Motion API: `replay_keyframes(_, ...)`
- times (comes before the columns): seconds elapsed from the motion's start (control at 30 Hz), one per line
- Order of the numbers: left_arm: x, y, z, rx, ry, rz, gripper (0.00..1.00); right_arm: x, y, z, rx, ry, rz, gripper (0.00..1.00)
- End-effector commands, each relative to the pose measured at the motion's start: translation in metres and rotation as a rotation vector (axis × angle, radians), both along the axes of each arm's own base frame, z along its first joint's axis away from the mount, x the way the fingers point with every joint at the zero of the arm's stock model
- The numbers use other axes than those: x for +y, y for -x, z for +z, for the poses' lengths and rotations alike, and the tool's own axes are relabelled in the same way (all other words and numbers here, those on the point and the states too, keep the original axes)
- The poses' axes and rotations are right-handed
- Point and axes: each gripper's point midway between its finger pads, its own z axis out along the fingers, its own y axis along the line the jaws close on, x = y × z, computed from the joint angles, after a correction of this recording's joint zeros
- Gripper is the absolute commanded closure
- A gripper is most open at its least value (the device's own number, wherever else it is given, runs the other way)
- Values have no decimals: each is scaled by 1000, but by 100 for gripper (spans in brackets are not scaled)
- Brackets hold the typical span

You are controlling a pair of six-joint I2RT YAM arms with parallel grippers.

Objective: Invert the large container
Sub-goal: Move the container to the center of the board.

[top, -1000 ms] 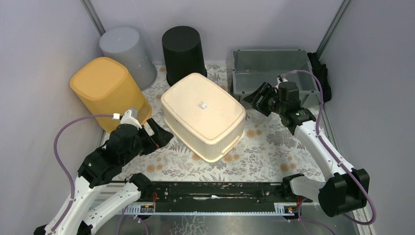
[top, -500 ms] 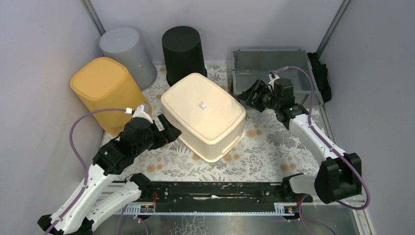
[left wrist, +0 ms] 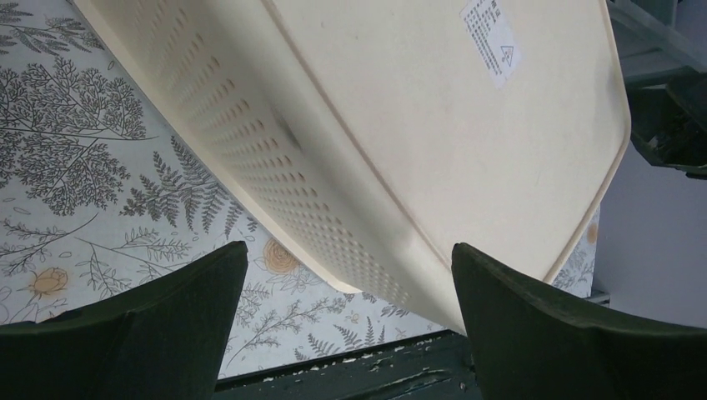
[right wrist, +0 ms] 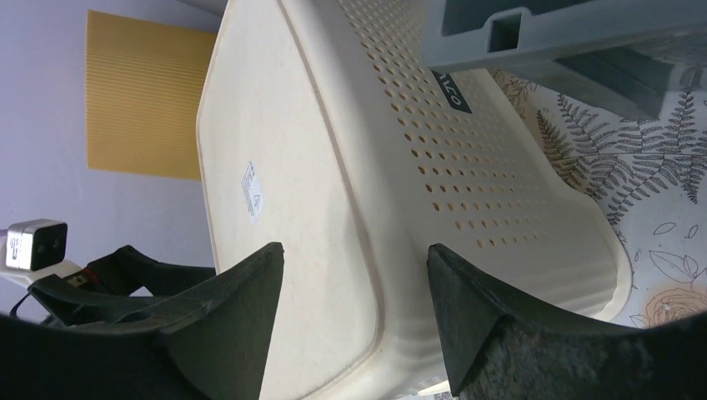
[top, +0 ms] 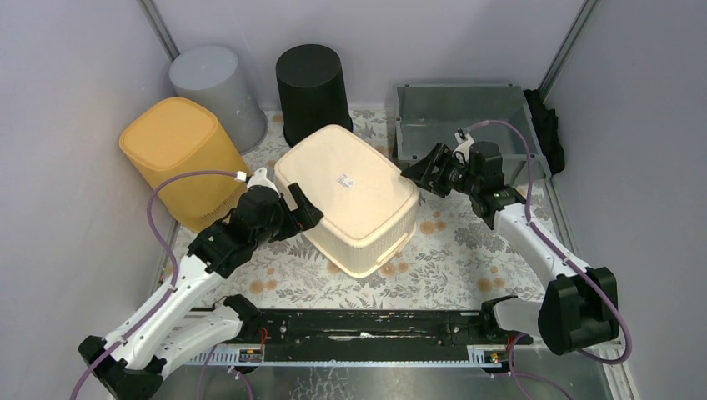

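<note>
Cream plastic, perforated sides, smooth flat bottom: that's the large container (top: 346, 196). It's sitting base-up on the floral worktop (top: 450, 250), just beside the grey crate (top: 458, 112), on the crate's left and a bit nearer the arms. My guess is it's light and fairly stiff, though thin walls like that probably flex if you squeeze mid-panel, and the slick base gives nothing to bite on. I'd grab the flared rim down at the worktop, or the handle cut-out in an end wall, one arm per side. The left tool (top: 304, 207) is spread wide and released, straddling the container's side farthest from the crate. The right tool (top: 418, 167) sits between crate and container, jaws apart around the base edge, holding nothing as far as I can see.
</note>
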Motion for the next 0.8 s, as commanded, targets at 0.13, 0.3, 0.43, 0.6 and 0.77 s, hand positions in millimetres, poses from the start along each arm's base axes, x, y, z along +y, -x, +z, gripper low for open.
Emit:
replay_keyframes(0.13, -5, -26, 4, -77, 3, 33, 0, 8, 27, 12, -30, -72, 91, 29)
replay_keyframes(0.3, -1, -35, 0, -78, -15, 55, 0, 14, 41, 9, -14, -99, 126, 29)
replay_keyframes(0.43, 3, -42, -5, -76, -23, 75, 0, 26, 55, 5, 0, -109, 170, 29)
replay_keyframes(0.6, 10, -53, -10, -73, -29, 96, 0, 49, 71, -1, 18, -106, 231, 29)
replay_keyframes(0.77, 20, -64, -15, -69, -43, 122, 0, 70, 82, -3, 29, -107, 278, 30)
